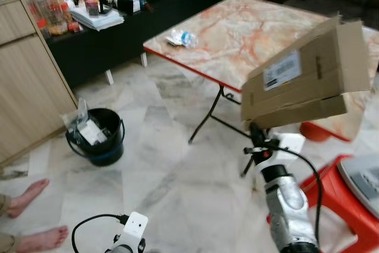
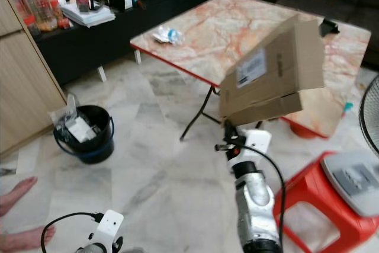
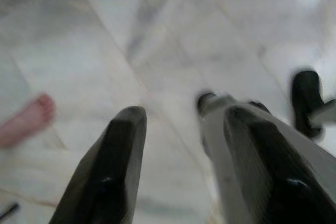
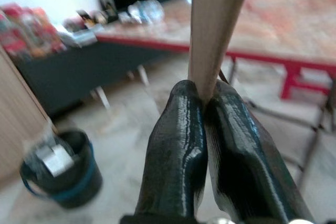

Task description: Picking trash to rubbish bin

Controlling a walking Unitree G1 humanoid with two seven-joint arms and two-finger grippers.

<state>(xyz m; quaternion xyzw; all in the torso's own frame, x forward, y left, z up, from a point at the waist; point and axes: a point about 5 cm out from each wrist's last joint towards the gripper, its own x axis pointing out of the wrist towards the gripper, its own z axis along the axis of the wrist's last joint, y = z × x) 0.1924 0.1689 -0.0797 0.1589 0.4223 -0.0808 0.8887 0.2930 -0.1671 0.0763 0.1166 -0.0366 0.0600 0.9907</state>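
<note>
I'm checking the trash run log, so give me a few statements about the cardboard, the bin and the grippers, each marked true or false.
1. The right gripper is shut on the flattened cardboard box. True.
2. The cardboard box lies flat on the floor. False: it is held up in the air in front of the marble-top table.
3. The black bucket already holds some trash. True.
4. The left gripper carries a bottle. False: its fingers are apart and hold nothing, over bare floor.
5. A crumpled plastic wrapper lies on the table. True.
6. The bucket stands on the red stool. False: it stands on the floor near the wooden cabinet.
</note>
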